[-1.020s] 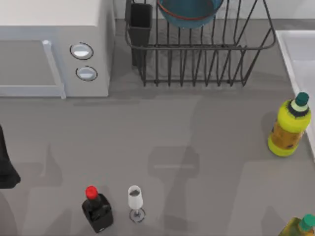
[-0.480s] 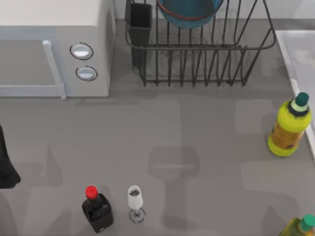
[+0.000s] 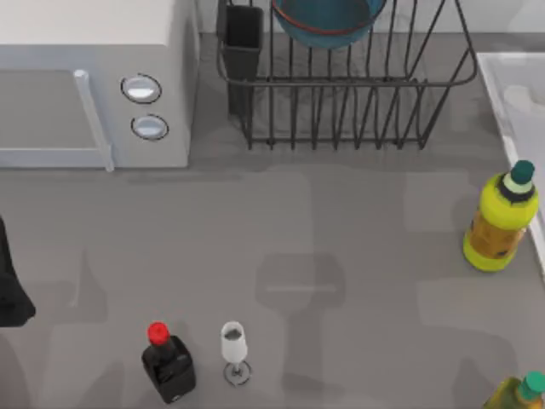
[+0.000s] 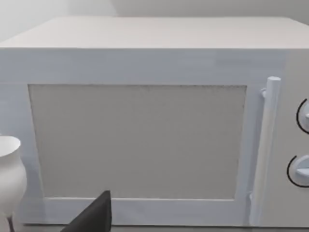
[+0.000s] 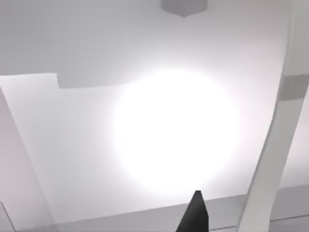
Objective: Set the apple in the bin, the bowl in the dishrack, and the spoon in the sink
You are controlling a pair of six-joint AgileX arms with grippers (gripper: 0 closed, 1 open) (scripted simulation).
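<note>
the bowl (image 3: 328,21) sits up in the dishrack (image 3: 345,81) at the far side of the table, teal between the black bars, with the dark utensil cup (image 3: 243,38) at the rack's left corner. the sink (image 3: 519,94) lies at the table's right edge, pale rim showing, and a yellow bottle (image 3: 501,220) stands just beside that rim. left of the rack is the white microwave (image 3: 94,81). near the front edge a red-capped black bottle (image 3: 167,362) and a small white glass (image 3: 234,348) stand close together. the left arm (image 3: 10,285) waits at the table's left edge, its wrist camera facing the microwave door; whether either gripper's fingers are apart or together cannot be told here.
</note>
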